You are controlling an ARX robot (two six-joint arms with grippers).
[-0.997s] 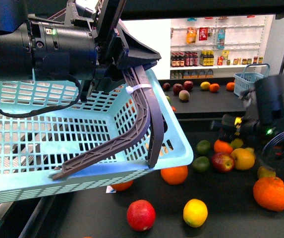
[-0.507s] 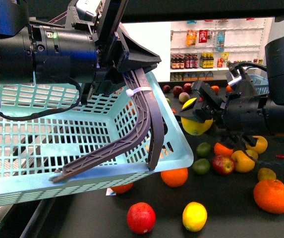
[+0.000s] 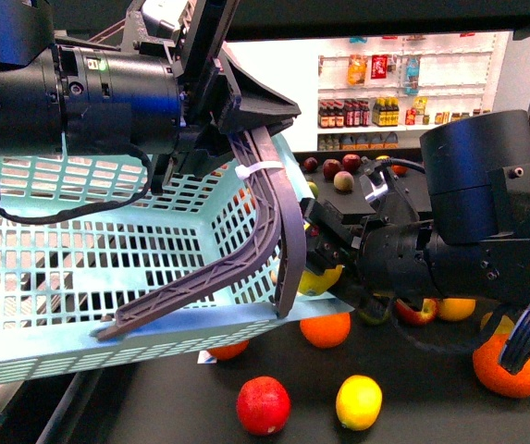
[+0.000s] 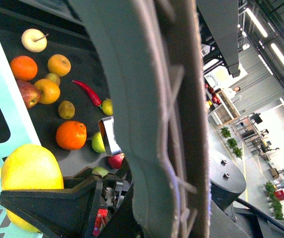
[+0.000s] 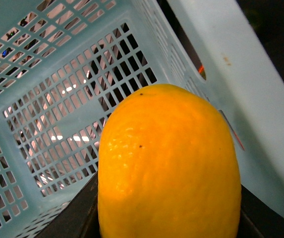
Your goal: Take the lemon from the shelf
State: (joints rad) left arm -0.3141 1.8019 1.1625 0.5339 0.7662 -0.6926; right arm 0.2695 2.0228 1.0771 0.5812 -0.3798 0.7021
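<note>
Right gripper (image 3: 325,264) clamps the lemon (image 3: 320,280) at the basket (image 3: 80,231) rim; left gripper (image 3: 242,129) grips its grey handle (image 3: 269,213).

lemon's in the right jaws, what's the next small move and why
Probably nudge the right gripper further over the rim of the teal basket before opening: the lemon it grips sits right at the corner rim, not clearly over the inside.
</note>
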